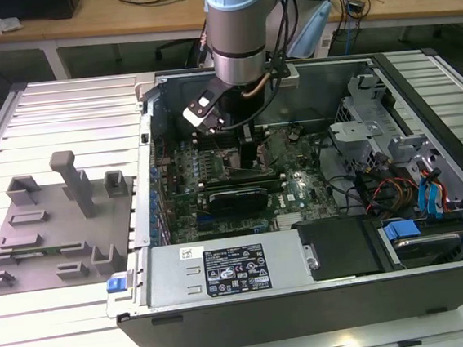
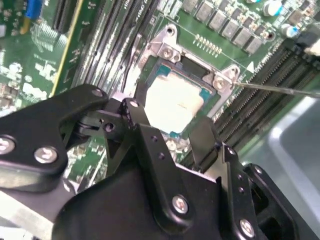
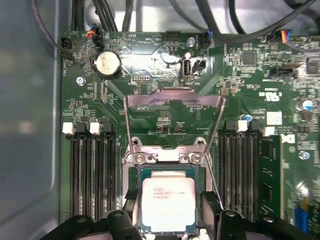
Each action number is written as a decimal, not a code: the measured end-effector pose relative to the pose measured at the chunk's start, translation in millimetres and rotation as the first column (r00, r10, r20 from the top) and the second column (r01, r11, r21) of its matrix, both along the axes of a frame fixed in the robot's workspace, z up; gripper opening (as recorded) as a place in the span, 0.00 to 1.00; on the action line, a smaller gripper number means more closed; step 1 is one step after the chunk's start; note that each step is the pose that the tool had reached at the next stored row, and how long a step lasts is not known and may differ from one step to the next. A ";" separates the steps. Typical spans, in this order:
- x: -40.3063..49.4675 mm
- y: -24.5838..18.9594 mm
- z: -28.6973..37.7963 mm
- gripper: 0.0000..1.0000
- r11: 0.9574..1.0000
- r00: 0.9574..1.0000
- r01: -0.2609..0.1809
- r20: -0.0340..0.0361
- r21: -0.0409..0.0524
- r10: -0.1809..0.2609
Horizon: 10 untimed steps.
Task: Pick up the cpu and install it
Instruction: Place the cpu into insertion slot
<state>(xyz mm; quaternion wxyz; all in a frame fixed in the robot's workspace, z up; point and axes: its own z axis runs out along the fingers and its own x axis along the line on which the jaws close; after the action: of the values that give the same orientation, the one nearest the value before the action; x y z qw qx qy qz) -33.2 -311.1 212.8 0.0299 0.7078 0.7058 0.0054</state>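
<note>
The cpu [image 3: 167, 200], a small square chip with a silvery top, lies flat inside the dark metal-framed socket [image 3: 131, 159] on the green motherboard. The socket's load plate [image 3: 172, 97] stands hinged up behind it. My gripper [image 3: 170, 207] is down over the socket, its black fingers [image 3: 131, 212] part open on either side of the chip, not yet closed on it. The second wrist view shows the cpu [image 2: 172, 100] between the fingertips [image 2: 202, 135] in the same way. In the exterior view my gripper [image 1: 248, 151] reaches deep into the open computer case [image 1: 310, 305].
Memory slots [image 3: 90, 175] run along both sides of the socket, with a coin battery [image 3: 107, 64] beyond. A thin retention lever [image 2: 280, 89] sticks out beside the socket. Cables and drive bays [image 1: 404, 173] fill the case at the exterior view's right. A grey fixture plate [image 1: 52, 232] lies outside.
</note>
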 end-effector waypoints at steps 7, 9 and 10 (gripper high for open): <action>0.0 0.0 3.2 0.61 1.000 1.000 0.000 0.000 -0.001 0.000; 0.0 0.0 3.5 0.53 1.000 1.000 0.000 0.000 -0.001 0.000; 0.0 0.0 3.8 0.40 1.000 1.000 0.000 0.000 -0.002 0.000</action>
<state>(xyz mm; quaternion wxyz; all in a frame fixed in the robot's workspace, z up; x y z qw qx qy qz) -33.2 -311.1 216.5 0.0305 0.7077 0.7058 0.0049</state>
